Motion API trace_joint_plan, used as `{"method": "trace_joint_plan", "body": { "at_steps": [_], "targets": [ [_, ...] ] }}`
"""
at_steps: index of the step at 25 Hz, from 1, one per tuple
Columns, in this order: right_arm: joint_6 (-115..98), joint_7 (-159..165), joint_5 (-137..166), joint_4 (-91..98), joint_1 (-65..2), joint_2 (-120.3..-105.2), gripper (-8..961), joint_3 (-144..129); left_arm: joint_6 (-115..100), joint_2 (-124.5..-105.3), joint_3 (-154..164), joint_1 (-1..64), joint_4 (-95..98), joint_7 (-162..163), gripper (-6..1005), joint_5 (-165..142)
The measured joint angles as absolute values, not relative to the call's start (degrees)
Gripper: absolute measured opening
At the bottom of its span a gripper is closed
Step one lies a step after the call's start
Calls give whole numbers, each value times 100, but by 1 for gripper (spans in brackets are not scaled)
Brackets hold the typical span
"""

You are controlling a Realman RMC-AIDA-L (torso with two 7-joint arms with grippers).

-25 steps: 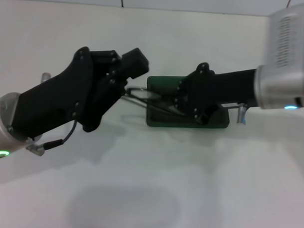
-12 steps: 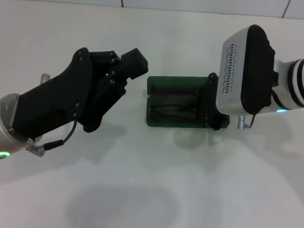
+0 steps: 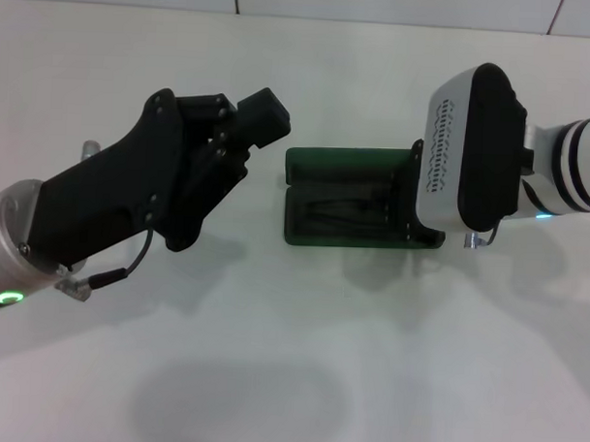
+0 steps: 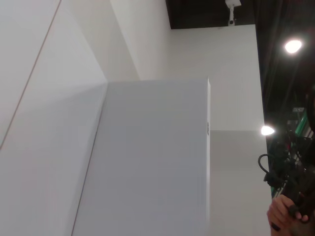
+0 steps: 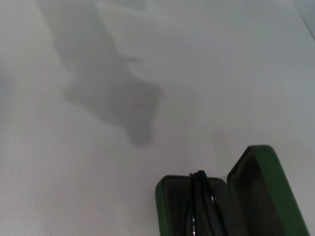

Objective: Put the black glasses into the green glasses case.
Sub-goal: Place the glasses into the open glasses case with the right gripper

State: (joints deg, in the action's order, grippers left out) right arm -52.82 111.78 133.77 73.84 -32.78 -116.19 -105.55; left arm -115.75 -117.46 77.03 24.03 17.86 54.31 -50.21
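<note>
The green glasses case (image 3: 326,166) lies open on the white table, lid tilted back. The black glasses (image 3: 336,213) lie folded inside its lower half. The right wrist view shows the case (image 5: 256,196) with the glasses (image 5: 199,199) in it. My right gripper (image 3: 413,198) hangs over the right end of the case, mostly hidden behind its white wrist housing. My left gripper (image 3: 258,128) is raised just left of the case, apart from it and holding nothing. The left wrist view shows walls, ceiling and, at the lower right, a person's hand and some equipment.
The white table (image 3: 300,357) spreads around the case, with shadows of the arms on it. A white wall panel (image 4: 147,162) stands in the left wrist view.
One second ago the glasses were held by the right gripper above the case; now they lie inside it. The right wrist has turned and come down. The left arm has barely moved.
</note>
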Motion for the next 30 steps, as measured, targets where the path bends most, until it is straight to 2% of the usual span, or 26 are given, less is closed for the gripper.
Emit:
{"method": "trace_joint_plan", "body": {
  "at_steps": [30],
  "targets": [
    [-4858, 11100, 13703, 7103, -3583, -11619, 61, -10896, -11493, -11768, 7638, 2408, 1769, 5431, 40, -5063]
  ]
}}
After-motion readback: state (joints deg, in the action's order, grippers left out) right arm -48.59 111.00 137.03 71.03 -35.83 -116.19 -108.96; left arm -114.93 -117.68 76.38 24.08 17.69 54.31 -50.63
